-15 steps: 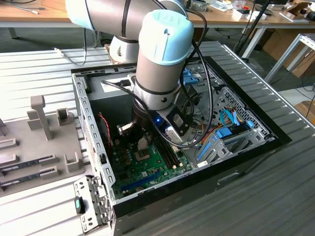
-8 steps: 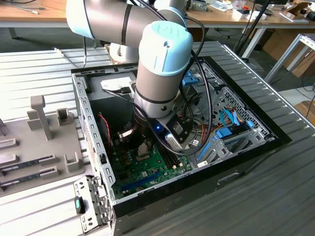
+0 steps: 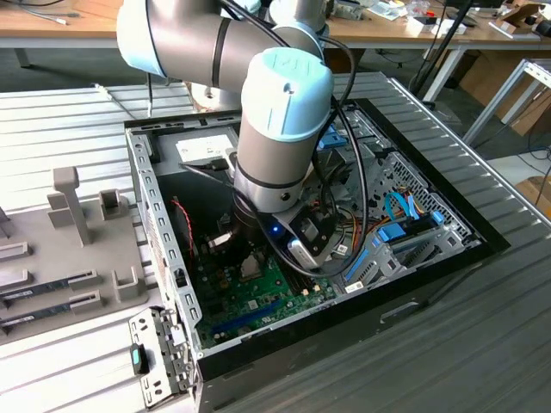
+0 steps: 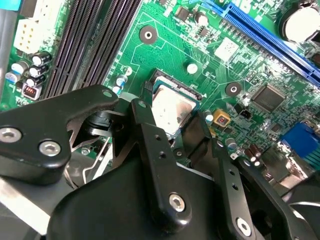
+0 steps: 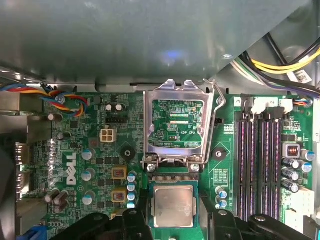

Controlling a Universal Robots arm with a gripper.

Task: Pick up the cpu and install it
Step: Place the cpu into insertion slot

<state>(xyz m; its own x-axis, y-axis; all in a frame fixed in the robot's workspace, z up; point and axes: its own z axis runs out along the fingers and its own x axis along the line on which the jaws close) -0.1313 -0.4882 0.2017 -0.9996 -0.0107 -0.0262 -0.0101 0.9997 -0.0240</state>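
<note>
Seating step: our end effector [image 5: 172,220] hangs closed, fingers [image 4: 155,145] gripping the cpu [image 5: 173,206] at its socket on the motherboard [image 5: 100,165]; we judge closing the retention frame [image 5: 176,125] remains.

Ribbed metal table [image 3: 77,120] carried an open PC case [image 3: 413,292] near its middle, sunk w/ black rim around it. On the exterior view's left, a grey fixture tray [image 3: 77,249] lay flat on the table, just beside the case wall, w/ upright posts and long slots. A metal bracket [image 3: 159,357] lay next to the case's near corner. Inside the case, green board [image 5: 85,150] lay flat on case floor; cpu [image 5: 173,206] was held in the gripper at its socket.
</note>
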